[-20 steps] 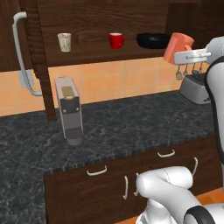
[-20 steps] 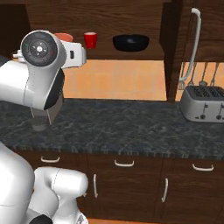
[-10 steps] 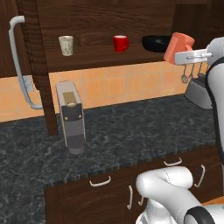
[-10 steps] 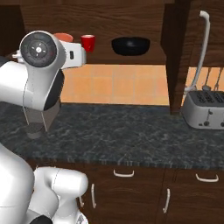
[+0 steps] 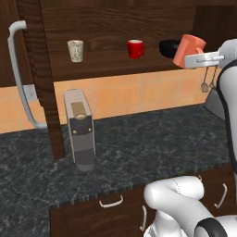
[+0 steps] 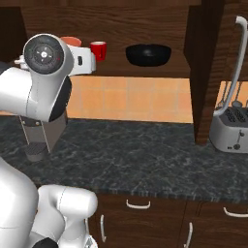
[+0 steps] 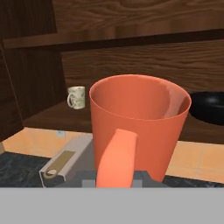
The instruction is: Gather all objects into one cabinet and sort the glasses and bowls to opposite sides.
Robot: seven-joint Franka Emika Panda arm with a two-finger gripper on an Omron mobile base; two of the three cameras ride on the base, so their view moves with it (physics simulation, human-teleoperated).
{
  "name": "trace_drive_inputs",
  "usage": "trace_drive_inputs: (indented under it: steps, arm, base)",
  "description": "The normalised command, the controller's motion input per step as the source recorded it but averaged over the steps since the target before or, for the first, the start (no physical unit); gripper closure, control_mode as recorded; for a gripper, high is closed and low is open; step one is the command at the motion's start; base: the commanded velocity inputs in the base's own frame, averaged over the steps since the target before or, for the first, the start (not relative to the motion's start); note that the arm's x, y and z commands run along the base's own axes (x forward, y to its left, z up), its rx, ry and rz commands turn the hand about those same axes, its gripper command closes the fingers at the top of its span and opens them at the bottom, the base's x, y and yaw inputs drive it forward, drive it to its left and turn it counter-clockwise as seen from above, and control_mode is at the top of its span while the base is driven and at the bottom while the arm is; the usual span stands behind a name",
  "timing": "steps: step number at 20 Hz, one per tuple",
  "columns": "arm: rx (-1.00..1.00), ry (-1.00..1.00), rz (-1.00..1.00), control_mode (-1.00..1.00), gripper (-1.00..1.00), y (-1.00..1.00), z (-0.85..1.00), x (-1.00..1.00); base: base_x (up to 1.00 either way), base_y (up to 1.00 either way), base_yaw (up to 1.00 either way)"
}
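Hand view: salmon-orange cup (image 7: 140, 127) held upright in hand (image 7: 114, 179), handle twd cam.

Salmon-orange cup (image 7: 140, 127) — glossy red mug (image 5: 135, 48), black bowl (image 6: 148, 54).

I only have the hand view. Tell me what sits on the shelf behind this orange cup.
Observer: A red mug stands mid-shelf; the orange cup blocks it from your camera.
Operator: Give me the order along the shelf.
Observer: Seen from the base, the cream tumbler is at the left, the red mug in the middle, the black bowl at the right.
Operator: Report what stands on the counter to the right.
Observer: A silver toaster, past the cabinet's open right door.
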Motion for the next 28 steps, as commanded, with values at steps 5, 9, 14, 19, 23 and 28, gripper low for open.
trace_drive_inputs:
  steps: [5,9,14,19,23,28]
  arm:
    - [0.00,0.00,0.00,1.00,1.00,0.00,0.00,0.00]
    - [0.00,0.00,0.00,1.00,1.00,0.00,0.00,0.00]
    - [-0.02,0.03,0.01,-1.00,1.00,0.08,0.00,0.05]
    - [-0.09,0.22,0.09,-1.00,1.00,0.63,0.00,0.45]
    - [-0.02,0.13,0.01,-1.00,1.00,0.49,0.00,0.89]
    - [-0.03,0.01,0.00,-1.00,1.00,0.42,-0.01,0.68]
  base:
    - [0.32,0.00,0.01]
    - [0.26,0.00,0.00]
    - [0.19,0.11,0.00]
    - [0.00,0.00,0.00]
    - [0.00,0.00,0.00]
    - [0.00,0.00,0.00]
